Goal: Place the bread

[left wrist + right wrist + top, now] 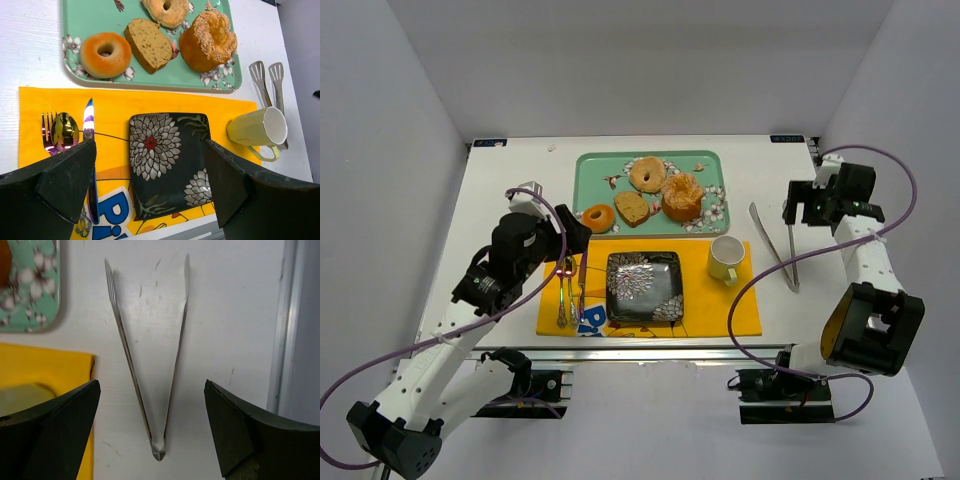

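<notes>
L pincer [150, 150] spread wide, empty; R pincer [150, 390] same, over tongs [158, 450]. Bread [105, 54] sits in tray's [85, 20] near-left corner. Looks light, prob soft: pinch gently across ring's side.

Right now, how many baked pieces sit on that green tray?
4: doughnut near-left, bread slice centre, pale bagel behind it, fluted cake right. None looks hidden.

A white table [500, 200] stood enclosed by plain pale walls [640, 60]: one behind it, one at each side of it. Soft, even light fell on the table, casting faint shadows.
</notes>
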You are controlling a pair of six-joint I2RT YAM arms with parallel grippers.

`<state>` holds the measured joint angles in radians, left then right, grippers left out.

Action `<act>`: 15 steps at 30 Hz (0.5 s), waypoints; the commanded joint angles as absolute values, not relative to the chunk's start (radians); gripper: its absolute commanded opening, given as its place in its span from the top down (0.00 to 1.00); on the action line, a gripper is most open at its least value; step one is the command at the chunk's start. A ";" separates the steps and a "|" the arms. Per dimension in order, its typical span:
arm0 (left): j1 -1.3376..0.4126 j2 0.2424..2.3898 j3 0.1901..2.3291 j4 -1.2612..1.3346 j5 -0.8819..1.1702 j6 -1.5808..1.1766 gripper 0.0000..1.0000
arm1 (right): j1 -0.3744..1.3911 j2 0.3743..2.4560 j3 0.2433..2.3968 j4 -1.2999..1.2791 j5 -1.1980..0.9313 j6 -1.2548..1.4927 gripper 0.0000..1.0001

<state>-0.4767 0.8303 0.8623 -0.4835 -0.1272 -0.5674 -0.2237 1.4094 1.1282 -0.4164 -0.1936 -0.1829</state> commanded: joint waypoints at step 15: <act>-0.474 0.804 0.819 -0.405 -0.098 -0.580 0.55 | -0.379 1.355 0.879 -0.376 -0.551 -0.581 0.48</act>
<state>-0.4767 0.8349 0.8417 -0.4313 -0.1104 -0.5709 -0.3790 1.3666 0.9264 -0.4099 -0.4995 -0.5339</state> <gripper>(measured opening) 0.514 0.531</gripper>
